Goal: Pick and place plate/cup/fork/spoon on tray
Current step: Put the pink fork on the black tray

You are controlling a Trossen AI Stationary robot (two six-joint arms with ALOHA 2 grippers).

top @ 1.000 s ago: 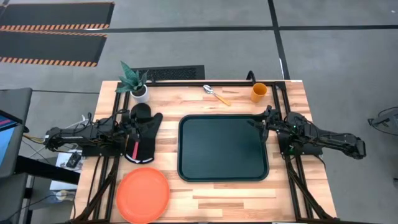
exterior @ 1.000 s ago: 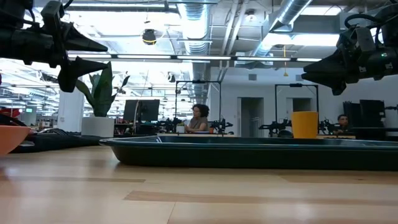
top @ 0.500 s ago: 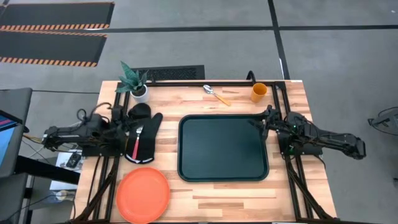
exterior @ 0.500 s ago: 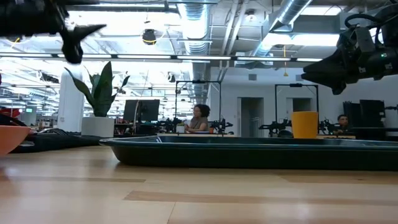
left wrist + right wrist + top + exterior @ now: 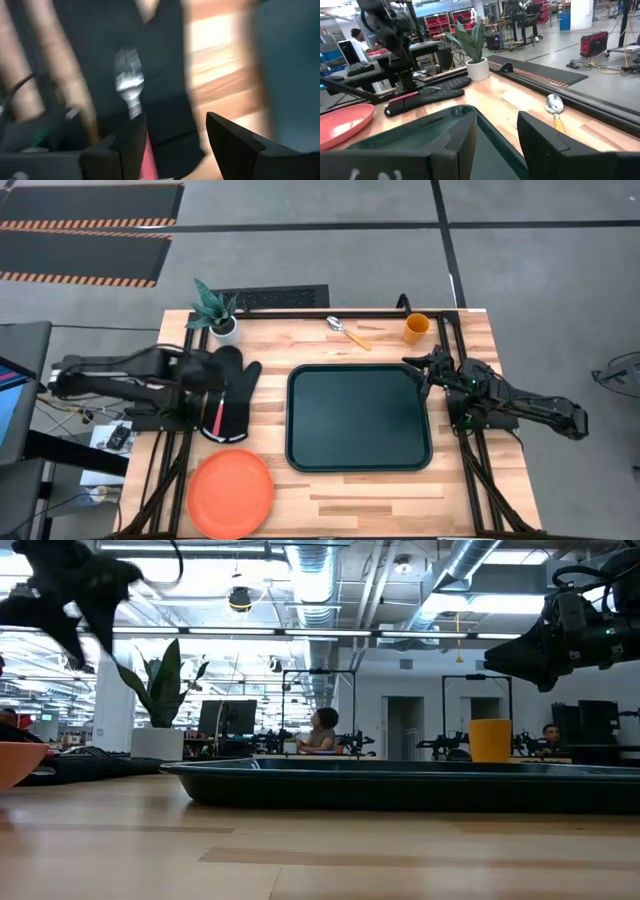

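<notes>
On table: 1 tray [image 5: 359, 418], 1 plate [image 5: 231, 493], 1 cup [image 5: 417, 328], 1 fork [image 5: 218, 412], 1 spoon [image 5: 347, 332], 1 oven mitt [image 5: 237, 395], 1 potted plant [image 5: 218, 313].
Materials: tray dark green-black, rectangular, rounded corners, raised rim; plate flat round orange-red plastic; cup small orange-yellow cylinder; fork silver tines, red handle; spoon silver bowl, orange handle; table [image 5: 330, 500] light wood planks.
Layout: tray mid-table; plate near-left corner; cup and spoon at far edge; fork lies on mitt, left of tray.
Left claw [image 5: 170, 132]: above mitt, fingers apart, holding nothing; fork handle just beside one finger.
Right claw [image 5: 412, 369]: over tray's far-right corner, fingers apart, empty; cup just beyond it.
</notes>
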